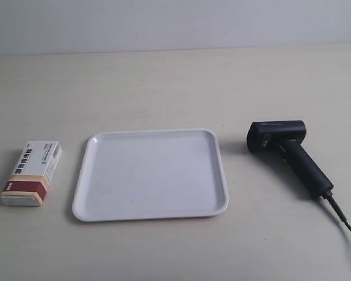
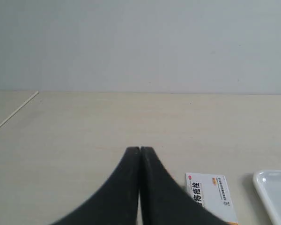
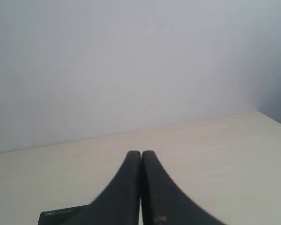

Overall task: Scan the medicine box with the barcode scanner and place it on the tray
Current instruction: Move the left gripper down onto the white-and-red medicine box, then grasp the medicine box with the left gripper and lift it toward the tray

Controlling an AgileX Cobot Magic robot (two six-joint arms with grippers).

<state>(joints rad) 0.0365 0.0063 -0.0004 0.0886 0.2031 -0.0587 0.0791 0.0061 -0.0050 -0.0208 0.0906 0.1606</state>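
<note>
The medicine box [image 1: 31,174], white with a dark red and tan band, lies flat at the exterior view's left beside the white tray [image 1: 82,202]. Nothing lies on the tray. The black barcode scanner [image 1: 286,151] lies on its side at the exterior view's right, its cable [image 1: 345,219] trailing toward the near edge. Neither arm shows in the exterior view. My left gripper [image 2: 140,149] is shut with nothing in it; the box [image 2: 214,193] and a tray corner [image 2: 273,192] sit beside its fingers. My right gripper [image 3: 141,153] is shut and holds nothing, the scanner's head [image 3: 61,215] partly hidden behind it.
The pale wooden table [image 1: 164,82] runs back to a plain grey wall [image 1: 175,23]. A thin seam or table edge [image 2: 14,113] shows in the left wrist view.
</note>
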